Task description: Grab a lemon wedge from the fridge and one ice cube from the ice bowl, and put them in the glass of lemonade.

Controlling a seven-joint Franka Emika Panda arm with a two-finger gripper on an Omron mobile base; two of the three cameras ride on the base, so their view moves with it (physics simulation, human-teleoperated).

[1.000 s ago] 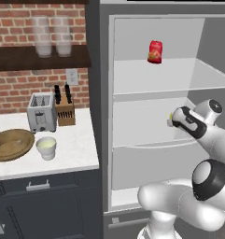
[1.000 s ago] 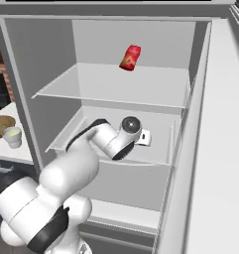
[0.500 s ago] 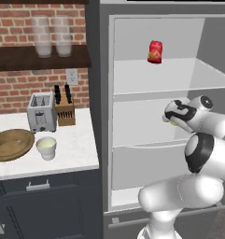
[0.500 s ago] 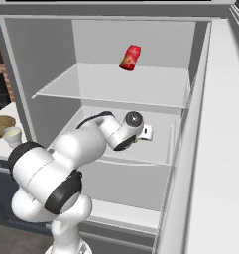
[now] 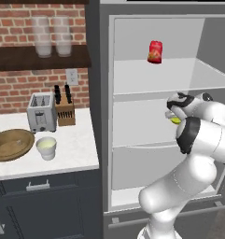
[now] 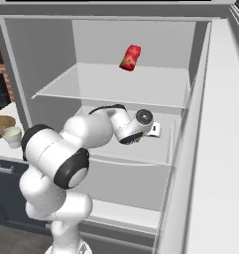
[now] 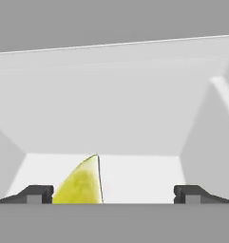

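Since a second ago my arm has risen in the left base view, keeping the wrist over the middle shelf of the fridge (image 5: 132,88). My pincer (image 7: 113,194) stands spread, the lemon wedge (image 7: 82,182) lying between the tips against the left one, unpinched. Spread because closing comes next, I judge.

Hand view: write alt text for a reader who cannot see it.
A yellow-green lemon wedge sits between the open gripper's two dark fingertips, close beside one of them. Behind it stretch a white fridge shelf and back wall.
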